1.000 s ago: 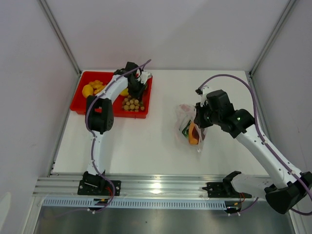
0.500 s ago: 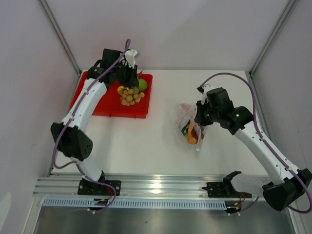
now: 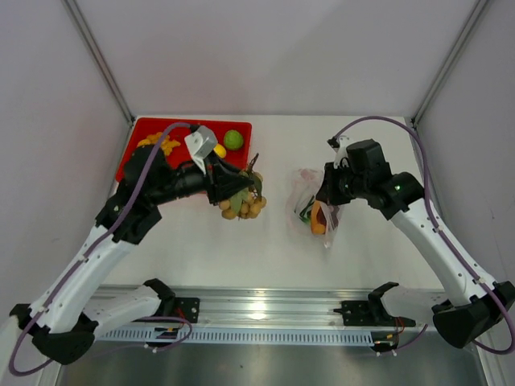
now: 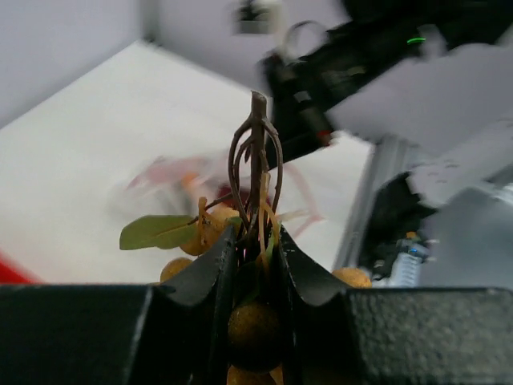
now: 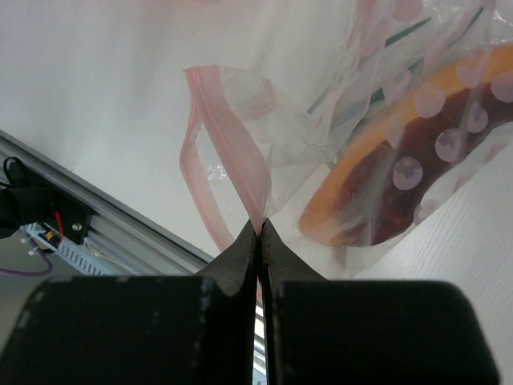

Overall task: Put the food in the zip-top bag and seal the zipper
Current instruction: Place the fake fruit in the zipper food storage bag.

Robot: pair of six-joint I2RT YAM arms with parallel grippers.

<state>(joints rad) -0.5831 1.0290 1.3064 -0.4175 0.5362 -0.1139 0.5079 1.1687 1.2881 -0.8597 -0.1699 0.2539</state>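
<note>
Tabletop (image 3: 273, 249): white, the tray and bag sit on it.
Tray (image 3: 193, 121): red, far-left corner, with a lime (image 3: 233, 139) and yellow pieces (image 3: 158, 143) inside.
Bag (image 3: 304, 186): clear and crinkled, right of centre, orange and green food (image 3: 319, 219) inside.
Left tool (image 3: 228, 186): clamped on the stem of the nut cluster (image 3: 243, 206), which is between tray and bag.
Right tool (image 3: 328, 195): fingers pressed together — pinching the zipper (image 5: 240, 172).
Nut cluster: dangling, one green leaf out sideways.
Zipper: pink, its two strips parted — nipped at one point.
</note>
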